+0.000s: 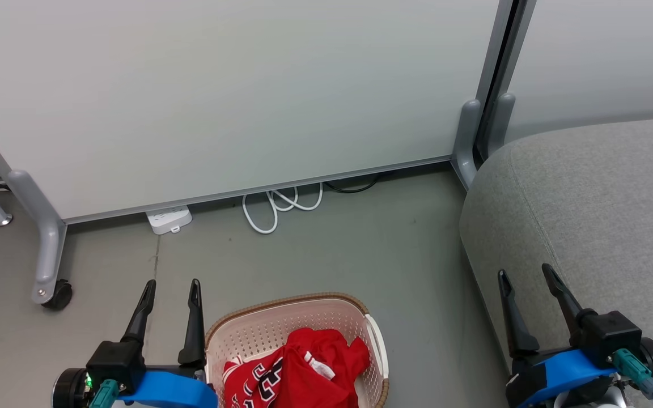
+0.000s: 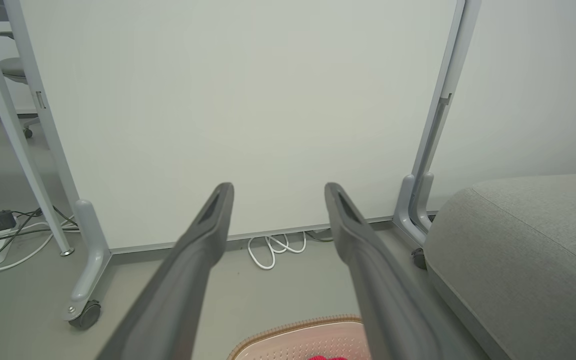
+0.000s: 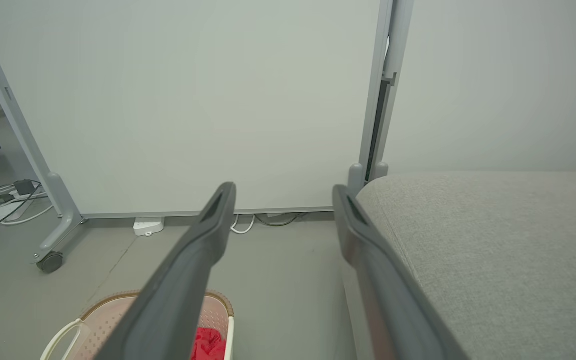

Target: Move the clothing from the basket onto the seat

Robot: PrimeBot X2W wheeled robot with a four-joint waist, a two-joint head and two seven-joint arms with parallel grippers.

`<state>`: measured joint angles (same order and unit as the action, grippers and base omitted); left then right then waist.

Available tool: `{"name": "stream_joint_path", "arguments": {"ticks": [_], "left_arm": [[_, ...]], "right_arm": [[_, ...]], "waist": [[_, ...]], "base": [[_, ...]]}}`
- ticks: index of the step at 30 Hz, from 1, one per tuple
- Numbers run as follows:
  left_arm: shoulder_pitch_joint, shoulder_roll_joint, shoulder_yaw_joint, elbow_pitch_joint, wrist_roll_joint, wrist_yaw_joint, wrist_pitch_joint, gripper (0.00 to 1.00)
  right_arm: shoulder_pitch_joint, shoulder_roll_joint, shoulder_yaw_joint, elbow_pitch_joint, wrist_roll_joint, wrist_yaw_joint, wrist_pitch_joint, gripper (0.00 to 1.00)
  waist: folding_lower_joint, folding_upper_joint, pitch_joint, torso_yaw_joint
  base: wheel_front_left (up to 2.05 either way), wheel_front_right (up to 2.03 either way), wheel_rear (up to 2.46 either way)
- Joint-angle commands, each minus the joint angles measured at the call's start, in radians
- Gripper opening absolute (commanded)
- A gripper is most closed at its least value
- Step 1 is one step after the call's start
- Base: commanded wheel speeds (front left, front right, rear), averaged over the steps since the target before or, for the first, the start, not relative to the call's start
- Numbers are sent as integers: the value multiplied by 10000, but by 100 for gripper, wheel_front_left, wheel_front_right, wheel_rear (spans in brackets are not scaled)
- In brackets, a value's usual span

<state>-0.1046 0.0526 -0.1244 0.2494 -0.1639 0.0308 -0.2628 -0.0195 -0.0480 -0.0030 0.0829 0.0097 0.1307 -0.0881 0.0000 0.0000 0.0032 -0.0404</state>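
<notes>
The cream basket (image 1: 281, 317) with a brown rim stands on the floor at the bottom middle of the head view. Red clothing (image 1: 304, 368) with black-and-white lettering lies bunched inside it. The grey seat (image 1: 598, 215) fills the right side. My left gripper (image 1: 170, 283) is open just left of the basket, nothing between its fingers. My right gripper (image 1: 525, 272) is open over the seat's near left corner, also empty. The left wrist view shows the basket rim (image 2: 293, 330), a sliver of clothing (image 2: 328, 357) and the seat (image 2: 528, 240). The right wrist view shows the basket (image 3: 113, 315), clothing (image 3: 208, 345) and seat (image 3: 493, 240).
A pale rolling partition (image 1: 236, 96) closes off the back, with a castor foot (image 1: 54, 292) at left and a post (image 1: 474, 141) by the seat. A white power strip (image 1: 169, 219) and coiled white cable (image 1: 281, 207) lie at its base. Grey floor lies between basket and seat.
</notes>
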Motion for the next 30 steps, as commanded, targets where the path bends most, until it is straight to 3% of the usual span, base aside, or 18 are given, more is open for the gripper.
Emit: {"name": "stream_joint_path", "arguments": {"ticks": [1, 6, 13, 21, 30], "left_arm": [[-10, 29, 53, -50, 3, -22, -31, 100], [-135, 17, 82, -25, -100, -15, -30, 100], [-716, 334, 119, 345, 36, -77, 60, 100], [-2047, 1364, 151, 1339, 355, -290, 906, 100], [-3267, 2352, -48, 2938, 587, -805, 2096, 100]], "right_arm": [[65, -41, 15, -25, 11, -1, -36, 100], [-245, -39, 100, -120, 40, -1, -64, 100], [-1483, -36, 663, -301, 92, -1, -267, 100], [-3217, -30, 1468, 9, 498, -1, -910, 100], [-4328, -22, 2239, 724, 1142, -1, -1574, 100]], "waist": [[0, 0, 41, 4], [0, 0, 456, -105], [0, 0, 2122, -1034], [0, 0, 4556, -2517], [0, 0, 6280, -3636]], "base": [[0, 0, 0], [0, 0, 0], [0, 0, 0], [0, 0, 0], [0, 0, 0]]}}
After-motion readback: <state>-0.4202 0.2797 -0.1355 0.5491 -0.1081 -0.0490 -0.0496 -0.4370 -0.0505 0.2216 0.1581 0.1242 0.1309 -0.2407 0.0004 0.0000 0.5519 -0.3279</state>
